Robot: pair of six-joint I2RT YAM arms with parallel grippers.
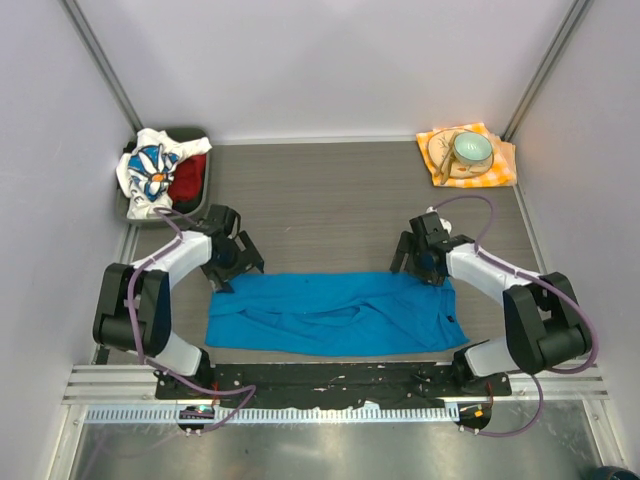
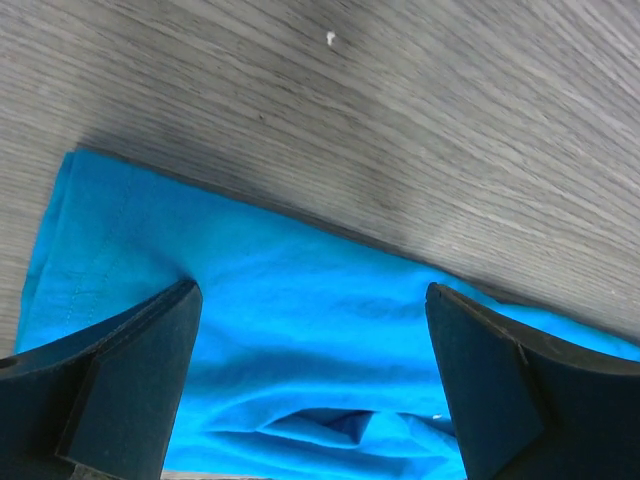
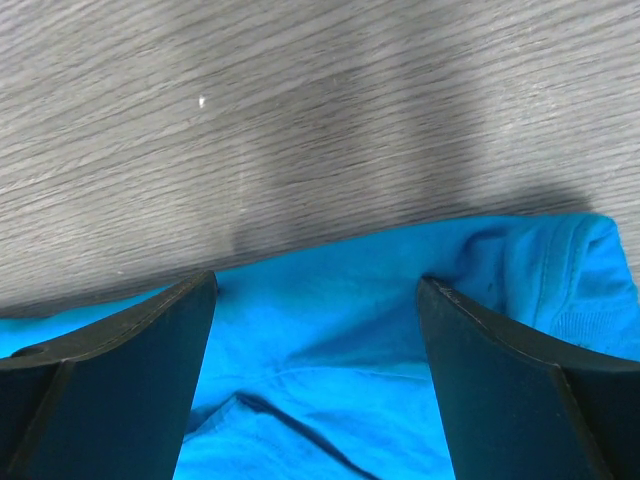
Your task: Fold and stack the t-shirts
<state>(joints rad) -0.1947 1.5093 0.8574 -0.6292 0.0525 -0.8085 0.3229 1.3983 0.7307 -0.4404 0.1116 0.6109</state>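
Top external view: we are looking at the blue t-shirt (image 1: pixel 335 313), which is lying spread flat just beyond our bases, its long axis running left to right. We are hanging the left gripper (image 1: pixel 224 272) over the shirt's far left corner and the right gripper (image 1: pixel 434 270) over its far right corner, so each arm is nearer its own end. In both wrist views we are holding the jaws wide apart with nothing between them. The shirt's far hem is running crosswise under each gripper, with bare table (image 1: pixel 330 200) beyond it.

We are judging that the coming move turns on this. The hem is lying directly below, so pinching both corners means dropping straight down, then carrying them toward the shirt's near hem.

Well beyond the shirt's left end, the daisy t-shirt (image 1: pixel 150 170) and red t-shirt (image 1: pixel 188 180) are lying crumpled in a dark bin (image 1: pixel 195 131). Well beyond its right end, a checked napkin (image 1: pixel 505 160) is carrying a bowl (image 1: pixel 470 150).
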